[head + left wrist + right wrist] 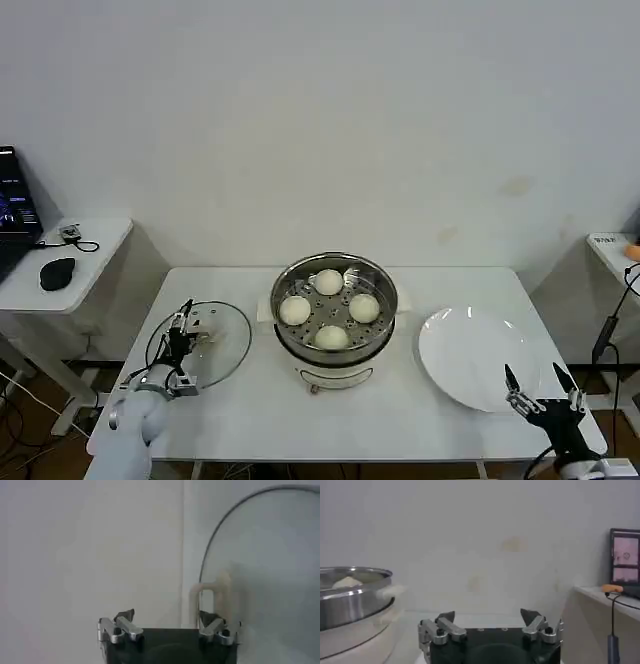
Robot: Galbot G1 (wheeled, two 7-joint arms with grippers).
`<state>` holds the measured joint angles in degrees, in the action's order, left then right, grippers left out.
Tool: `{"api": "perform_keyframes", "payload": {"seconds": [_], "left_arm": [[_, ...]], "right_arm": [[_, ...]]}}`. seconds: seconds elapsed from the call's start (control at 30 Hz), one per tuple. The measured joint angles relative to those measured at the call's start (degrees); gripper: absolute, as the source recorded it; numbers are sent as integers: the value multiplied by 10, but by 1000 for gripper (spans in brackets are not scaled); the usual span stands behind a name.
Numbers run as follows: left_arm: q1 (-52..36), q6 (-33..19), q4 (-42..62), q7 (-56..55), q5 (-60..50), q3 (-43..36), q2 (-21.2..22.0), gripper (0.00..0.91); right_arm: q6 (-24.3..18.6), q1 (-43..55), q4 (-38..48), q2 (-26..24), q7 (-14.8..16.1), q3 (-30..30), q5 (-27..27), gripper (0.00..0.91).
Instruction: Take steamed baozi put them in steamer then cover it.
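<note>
The steamer (pixel 335 312) stands mid-table, a shiny steel pot on a white base. Several cream-white baozi (pixel 329 282) lie on its perforated tray. A clear glass lid (pixel 215 345) rests flat on the table to its left. My left gripper (pixel 188 346) is low at the lid's near-left side and open. In the left wrist view the lid's white handle (pixel 210 597) loops over one fingertip of the left gripper (pixel 166 615), with its bar between the fingers. My right gripper (pixel 540 385) hovers open at the front right.
An empty white plate (pixel 470 355) lies right of the steamer, under the right gripper (pixel 488 614). The steamer rim (pixel 350 597) shows in the right wrist view. A side table (pixel 85 250) with a mouse stands left, another (pixel 615 255) right.
</note>
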<state>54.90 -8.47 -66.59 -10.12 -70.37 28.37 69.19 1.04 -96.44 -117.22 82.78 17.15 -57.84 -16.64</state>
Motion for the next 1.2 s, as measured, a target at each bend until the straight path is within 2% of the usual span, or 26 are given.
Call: {"api": "perform_keyframes", "payload": {"seconds": [0.43,0.8,1.0,1.2], "left_arm": [[6,-4,-3,-1,-8,11,6,0],[57,12,-97,-17,-19,31,-7,0],[87,45,-183,6,0,30,-29,0],[95,101,-273,42,39,22,-61,0]], "right_arm": [[3,11,8,-3,-3,6,-1,907],[0,13,3,-5,0,22,9,907],[-4,17,8,-8,7,33,19,907],[-7,18,17,-12,16,44,35,907]]}}
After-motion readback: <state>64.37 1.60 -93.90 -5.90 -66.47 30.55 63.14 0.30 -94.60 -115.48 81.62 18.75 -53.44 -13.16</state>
